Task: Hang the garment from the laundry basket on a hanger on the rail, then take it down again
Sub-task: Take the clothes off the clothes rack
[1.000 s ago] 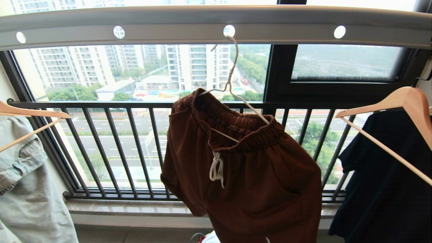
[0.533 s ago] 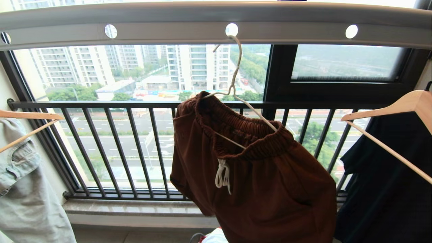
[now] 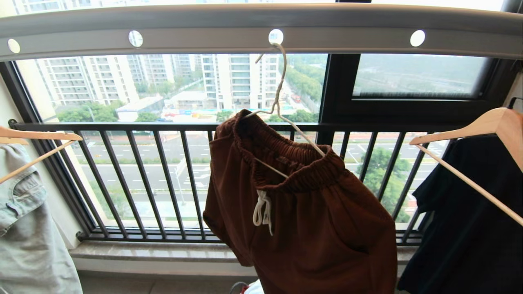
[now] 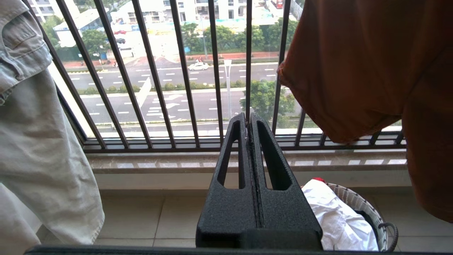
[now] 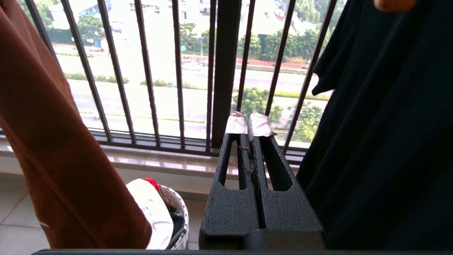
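We are facing the rail (image 3: 351, 36), which is sitting high above both grippers. The shorts (image 3: 310, 220) are hanging from it on the wire hanger (image 3: 282, 110), whose hook is sitting in one of the rail's holes; they are hanging to the inner side of each gripper, reaching below the level of the fingertips. The hanger is lying tilted, so the waistband is bunching at its lower end. We are judging that a careless pull here risks sliding the shorts off before the hook is clear.

The basket (image 4: 357, 209) is standing on the floor below and just beside the left gripper (image 4: 248, 118), which is clenched on nothing. The right gripper (image 5: 249, 122) is likewise clenched and empty, with the black T-shirt (image 5: 382, 124) hanging close at its outer side; a wide swing risks snagging it.
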`<state>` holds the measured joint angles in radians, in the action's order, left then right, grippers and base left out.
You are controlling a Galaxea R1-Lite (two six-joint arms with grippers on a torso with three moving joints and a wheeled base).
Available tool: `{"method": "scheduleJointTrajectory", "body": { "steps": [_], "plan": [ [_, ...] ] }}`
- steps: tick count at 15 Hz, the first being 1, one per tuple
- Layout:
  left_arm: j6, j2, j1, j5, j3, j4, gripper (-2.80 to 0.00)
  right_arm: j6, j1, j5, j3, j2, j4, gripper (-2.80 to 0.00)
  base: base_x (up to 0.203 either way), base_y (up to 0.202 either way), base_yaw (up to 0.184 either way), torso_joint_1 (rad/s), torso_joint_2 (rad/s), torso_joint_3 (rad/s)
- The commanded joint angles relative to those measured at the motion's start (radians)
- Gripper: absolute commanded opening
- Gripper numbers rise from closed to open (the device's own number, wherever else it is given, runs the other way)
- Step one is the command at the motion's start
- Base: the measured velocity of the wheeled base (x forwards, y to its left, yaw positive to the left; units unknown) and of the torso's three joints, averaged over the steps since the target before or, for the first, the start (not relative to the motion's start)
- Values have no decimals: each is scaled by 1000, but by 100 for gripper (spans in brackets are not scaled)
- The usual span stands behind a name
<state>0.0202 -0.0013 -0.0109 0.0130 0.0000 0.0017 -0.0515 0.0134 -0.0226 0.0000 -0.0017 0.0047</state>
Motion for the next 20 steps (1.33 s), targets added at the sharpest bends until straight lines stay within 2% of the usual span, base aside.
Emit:
{"method": "scheduleJointTrajectory", "body": {
  "steps": [1, 17, 20],
  "plan": [
    [1, 1, 0, -1, 0, 0, -280, -1, 0, 0, 0, 2, 0, -280, 0, 0, 0, 0, 0, 0],
    [1, 1, 0, -1, 0, 0, -280, -8, 0, -2, 0, 2, 0, -280, 0, 0, 0, 0, 0, 0],
    [0, 1, 0, 1, 0, 0, -280, -4, 0, 1, -77, 5, 18, -280, 0, 0, 0, 0, 0, 0]
  ]
}}
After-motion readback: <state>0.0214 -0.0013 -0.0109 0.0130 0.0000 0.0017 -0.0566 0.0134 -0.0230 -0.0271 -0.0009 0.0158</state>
